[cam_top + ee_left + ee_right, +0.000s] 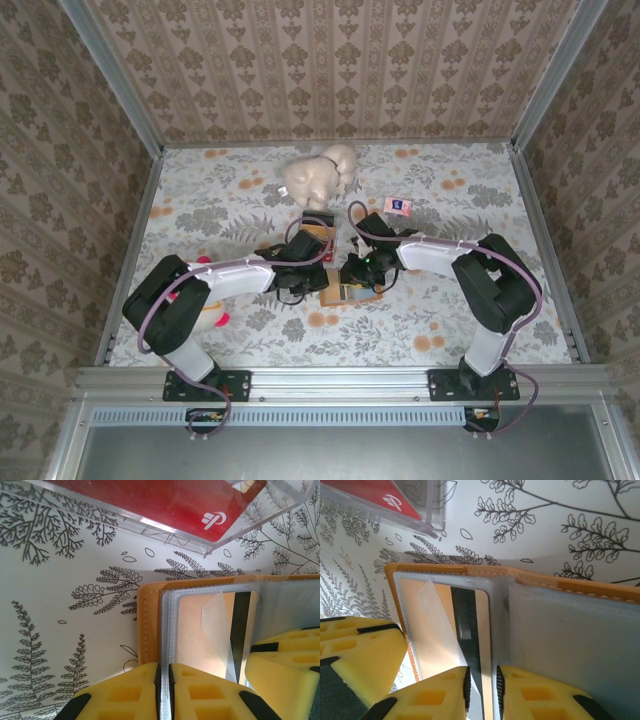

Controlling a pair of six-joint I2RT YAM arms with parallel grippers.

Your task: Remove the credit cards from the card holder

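"Card holder point(560, 645) first: how do our fingers stand on it?"

"Our left gripper point(164, 680) has its yellow pads slightly apart, on either side of the clear rim of the outer pocket, just inside the tan border. Our right gripper point(482, 682) is slightly open too, astride the pocket's inner rim beside the fold. The edge of the credit card point(437, 645) runs into the same gap, and we cannot tell whether it is between the pads as well."

"Which way does the card holder lie?"

"It lies open and flat, pockets up, between our two grippers near the middle of the table. Its long axis runs left to right across the table, with the fold crosswise to that. The credit card in the pocket shows a pale orange back with a black stripe, and its long side runs near to far."

"And around it?"

"Just beyond it we see a clear tray point(210, 544) holding a red card point(165, 500). The tablecloth point(200, 210) is white with a fern and flower print. Farther back sit a cream plush toy point(320, 175) and a small pink packet point(398, 206), well apart from the holder. Beige patterned wallpaper panels point(330, 70) between metal posts point(113, 75) wall the table on three sides."
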